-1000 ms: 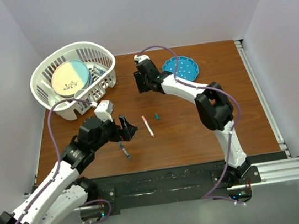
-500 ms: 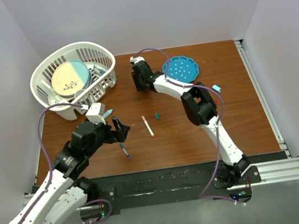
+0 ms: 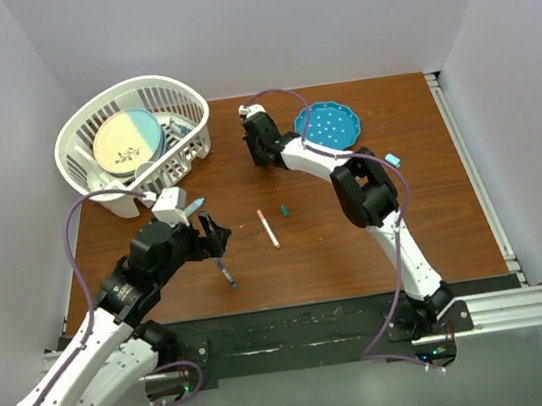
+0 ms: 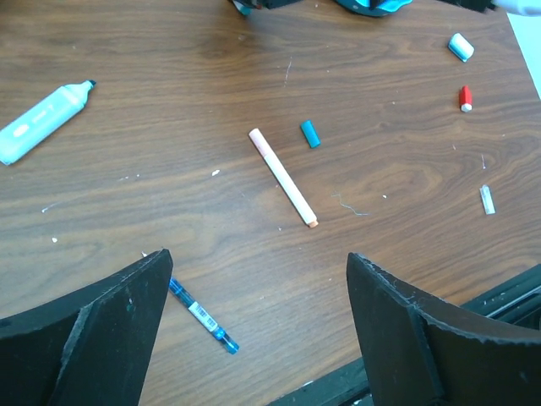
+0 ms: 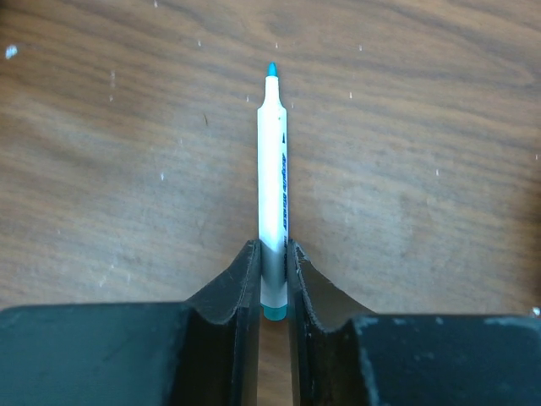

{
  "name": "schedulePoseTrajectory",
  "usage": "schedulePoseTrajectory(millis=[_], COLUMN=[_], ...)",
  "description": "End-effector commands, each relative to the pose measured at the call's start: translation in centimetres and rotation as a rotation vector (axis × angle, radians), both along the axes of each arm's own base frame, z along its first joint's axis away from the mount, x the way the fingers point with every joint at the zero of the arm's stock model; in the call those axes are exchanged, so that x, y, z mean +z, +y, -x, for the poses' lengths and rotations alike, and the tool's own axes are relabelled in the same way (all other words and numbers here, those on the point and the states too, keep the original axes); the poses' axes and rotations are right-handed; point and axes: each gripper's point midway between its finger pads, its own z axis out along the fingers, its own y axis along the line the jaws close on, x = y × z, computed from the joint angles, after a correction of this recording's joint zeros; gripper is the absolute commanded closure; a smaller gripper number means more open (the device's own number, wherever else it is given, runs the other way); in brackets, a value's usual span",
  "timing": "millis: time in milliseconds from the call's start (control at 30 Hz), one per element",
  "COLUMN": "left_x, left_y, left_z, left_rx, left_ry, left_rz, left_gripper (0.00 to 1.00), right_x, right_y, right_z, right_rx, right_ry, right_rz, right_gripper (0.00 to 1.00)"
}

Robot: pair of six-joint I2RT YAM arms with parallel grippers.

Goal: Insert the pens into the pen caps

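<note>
The right gripper [image 5: 272, 283] has its black jaws pinched on the lower barrel of a slim white teal-tipped pen [image 5: 272, 169], seen against the scuffed wood-grain table [image 5: 127, 169], while the left gripper [image 4: 256, 279] hangs spread wide above a thin white pen [image 4: 283, 178] lying near a stubby teal cap [image 4: 311, 134].

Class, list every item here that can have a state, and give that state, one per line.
right gripper, shut on teal-tipped pen.
teal-tipped pen, uncapped, gripped near its tail.
left gripper, open, empty.
pink-ended pen, capped, lying flat.
teal cap, loose, beside pink-ended pen, not touching.
dark blue pen, lying flat.
red cap, loose.
light blue cap, loose.
</note>
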Motion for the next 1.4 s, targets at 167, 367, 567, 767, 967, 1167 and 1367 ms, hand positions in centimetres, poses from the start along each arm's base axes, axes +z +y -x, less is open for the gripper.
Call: schedulePoseTrajectory(millis=[167,367,567,767,967,1167,1367], left_x=[1.3,3.3,3.4,4.1,4.6,5.0,5.9], left_y=[-2.5,-5.9,-8.9,-11.0,-11.9,-12.2,-12.4], left_z=[-1.1,-2.5,-4.6,-6.2,-7.8,-8.0,-7.0], left_rx=[-0.013,-0.066,-0.116,-0.16,-0.16,-0.171,-0.214], left_ry=[0.021,0.006,0.021,-0.013,-0.045,-0.073,-0.103], left_rz=[0.128,0.312,0.398,0.491,0.507,0.539,0.579], left_gripper=[0.15,0.18,0.22,0.28,0.29,0.34,0.42], right_x=[2.3,5.1,10.2,15.2,19.5,21.5,22.7], right_y=[-2.4,-4.3,-4.8,-4.3,-3.3,-1.4,-0.7], right_z=[6.5,10.9,15.5,20.2,24.1,27.2,28.3], right_rx=[0.01,-0.007,0.033,0.09,0.16,0.241,0.263], right_ry=[0.049,0.009,-0.039,-0.1,-0.163,-0.172,-0.184], right_rz=[-0.115,-0.239,-0.45,-0.683,-0.792,-0.848,-0.879], right_gripper=[1.0,1.0,1.0,1.0,1.0,1.0,1.0])
